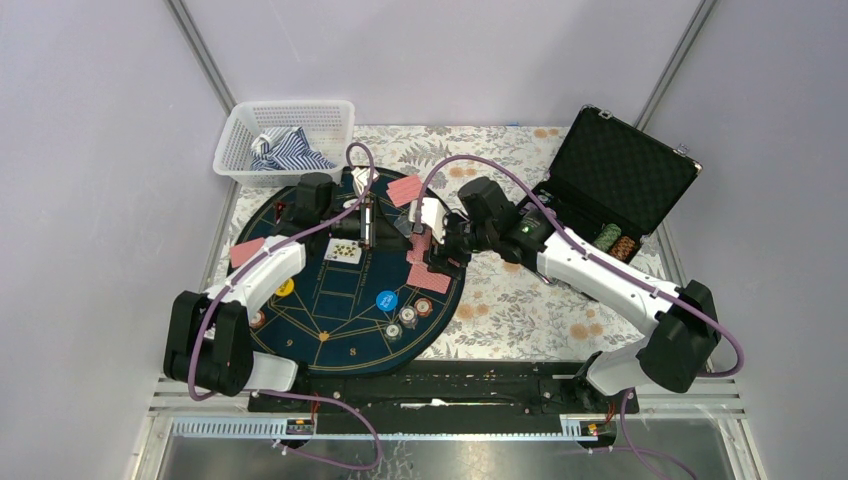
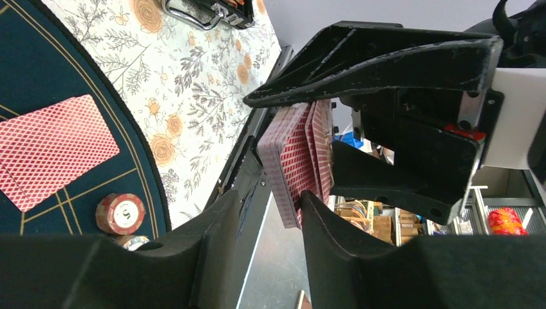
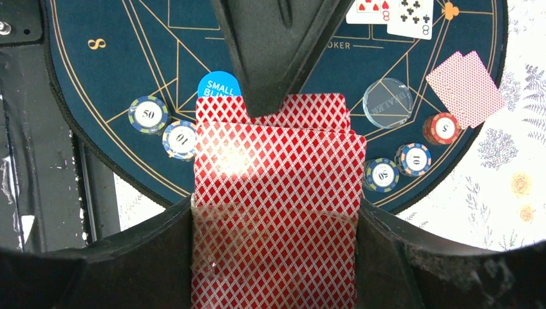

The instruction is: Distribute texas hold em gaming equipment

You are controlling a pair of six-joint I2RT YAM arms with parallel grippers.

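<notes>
My right gripper [image 1: 432, 245] [image 3: 273, 219] is shut on a deck of red-backed playing cards [image 3: 277, 167] [image 1: 420, 248], held above the right side of the dark blue mat [image 1: 340, 330]. My left gripper [image 1: 400, 230] [image 2: 269, 196] is open at the deck's [image 2: 299, 154] far end, one corner between its fingers. One finger touches the cards and a gap shows at the other. On the mat lie face-up cards [image 1: 343, 250] [image 3: 386, 9], red card pairs [image 1: 405, 190] [image 3: 465, 87] [image 2: 48, 148], poker chips [image 3: 147, 114] [image 3: 412, 158], a blue disc [image 1: 386, 299], a clear disc [image 3: 387, 102] and a yellow disc [image 1: 285, 288].
An open black case [image 1: 620, 170] with chip stacks [image 1: 615, 240] stands at the right rear on the floral cloth. A white basket [image 1: 285, 140] holding striped cloth sits at the back left. Both arms meet over the mat's far right part.
</notes>
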